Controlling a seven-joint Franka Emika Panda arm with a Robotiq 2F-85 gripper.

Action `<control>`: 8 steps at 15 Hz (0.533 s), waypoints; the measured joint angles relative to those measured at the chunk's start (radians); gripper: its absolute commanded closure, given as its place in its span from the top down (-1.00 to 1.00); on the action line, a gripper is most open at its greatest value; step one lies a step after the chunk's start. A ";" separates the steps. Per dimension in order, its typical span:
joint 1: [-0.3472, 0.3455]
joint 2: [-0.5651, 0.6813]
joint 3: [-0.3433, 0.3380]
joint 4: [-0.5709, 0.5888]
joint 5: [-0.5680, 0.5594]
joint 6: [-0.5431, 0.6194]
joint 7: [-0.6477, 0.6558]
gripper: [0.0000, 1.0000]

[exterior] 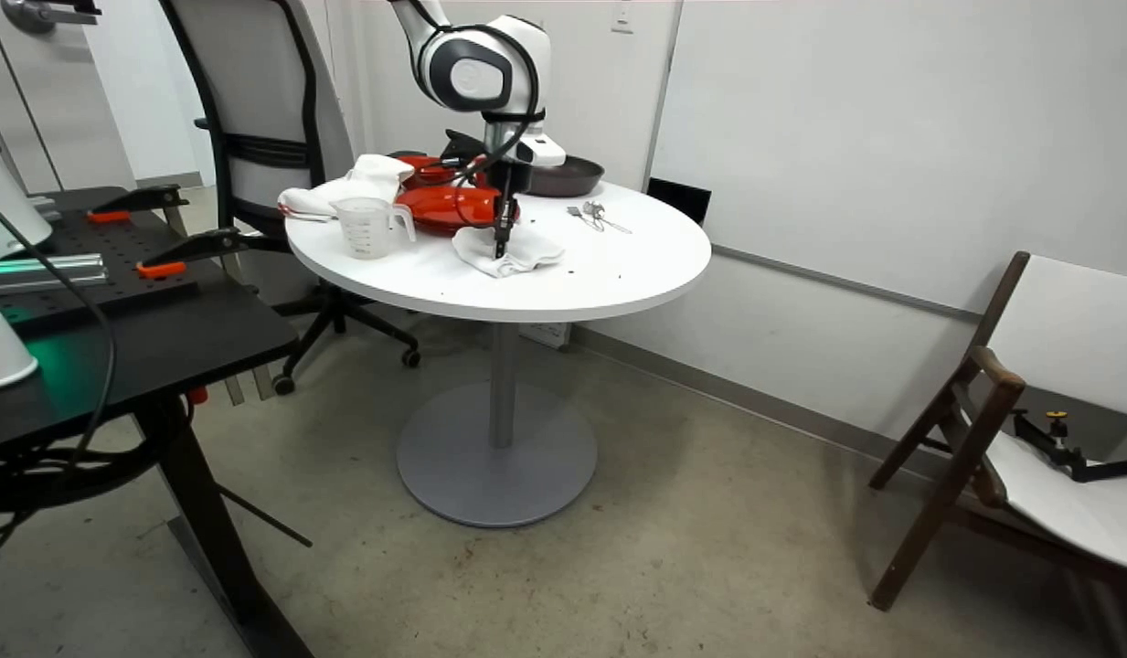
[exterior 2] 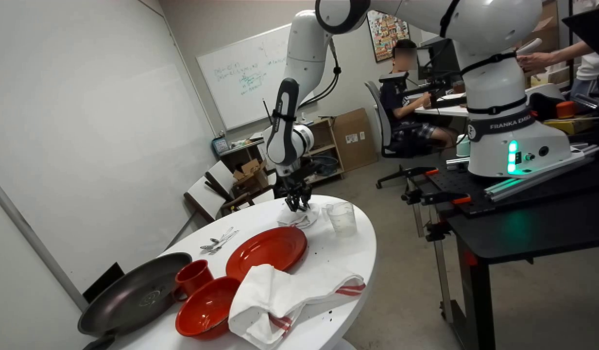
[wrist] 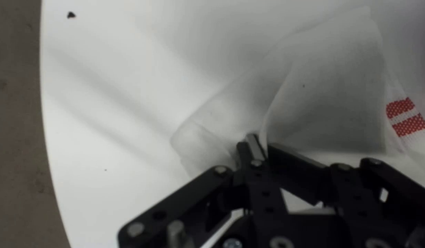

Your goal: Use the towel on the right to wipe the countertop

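A: How do things lie?
B: Round white table [exterior: 654,256]; just beside the red plate [exterior 2: 266,249], near the table's edge, the towel [exterior: 534,249] lies crumpled, one fold pinched in the gripper [wrist: 262,143];
A: What may fail?
B: The thin fold may slip free under drag; a broad sweep may topple the clear cup [exterior 2: 343,221]; a slack towel may ride over the dark specks [wrist: 71,15].

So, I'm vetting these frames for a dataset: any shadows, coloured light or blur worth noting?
Wrist view: soft shadow streaks cross the countertop, and part of the towel lies in grey shade; in an exterior view: a green light tints the dark desk, and the seated person's face is blurred.
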 measured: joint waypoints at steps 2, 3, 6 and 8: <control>-0.001 -0.015 -0.010 -0.022 -0.010 0.000 -0.015 -0.97; -0.001 -0.022 -0.018 -0.031 -0.016 0.000 -0.021 -0.97; -0.003 -0.036 -0.056 -0.049 -0.037 0.000 -0.023 -0.97; -0.005 -0.045 -0.080 -0.059 -0.052 0.000 -0.023 -0.97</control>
